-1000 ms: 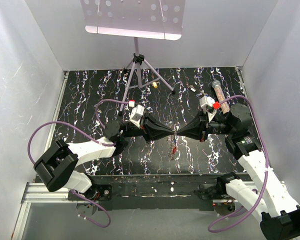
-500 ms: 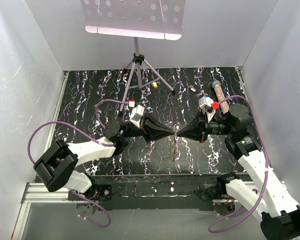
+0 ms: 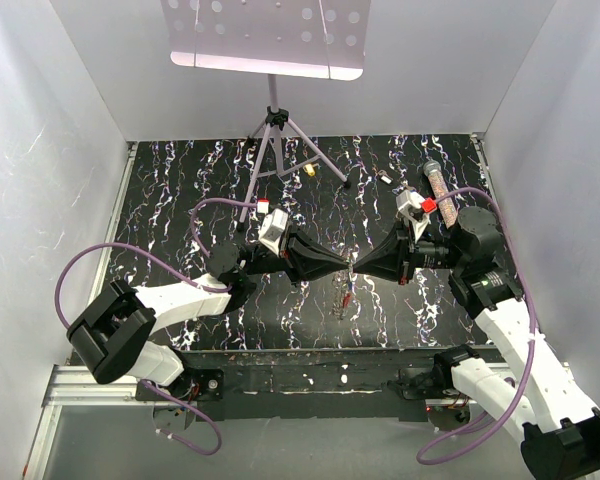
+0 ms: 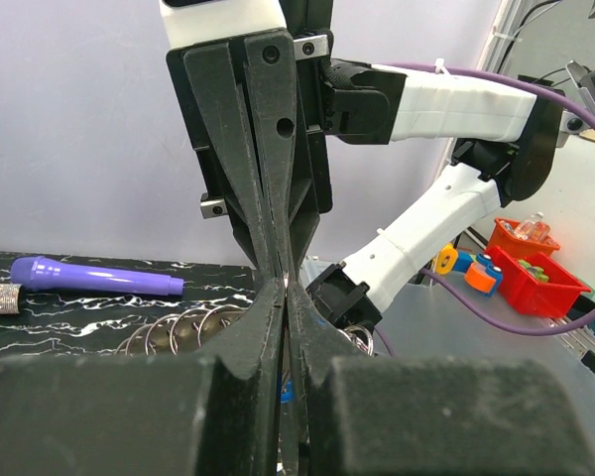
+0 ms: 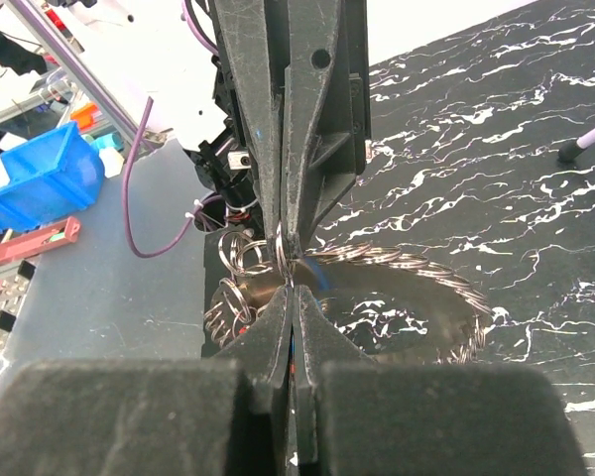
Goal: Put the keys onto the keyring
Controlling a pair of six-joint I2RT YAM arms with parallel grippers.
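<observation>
The left gripper [image 3: 345, 266] and right gripper [image 3: 357, 268] were clenched tip to tip, the keyring [image 5: 416, 290] apparently pinched between them, keys [image 3: 350, 293] hung beneath.

The top external camera looks steeply down from above the near edge of the worktop [image 3: 180, 180], far enough to cover all of it. The wrist cameras sight closely along the left gripper [image 4: 284, 293] and right gripper [image 5: 292, 286], facing each other. All views share the keyring [image 5: 431, 283] at mid-worktop.

- Black table [image 3: 170, 200] with white veining.
- Tripod stand [image 3: 272, 130] at the far edge, perforated plate [image 3: 265, 35] on top.
- Glittery tube [image 3: 436, 183], far right.
- Purple toy microphone lying flat.
</observation>
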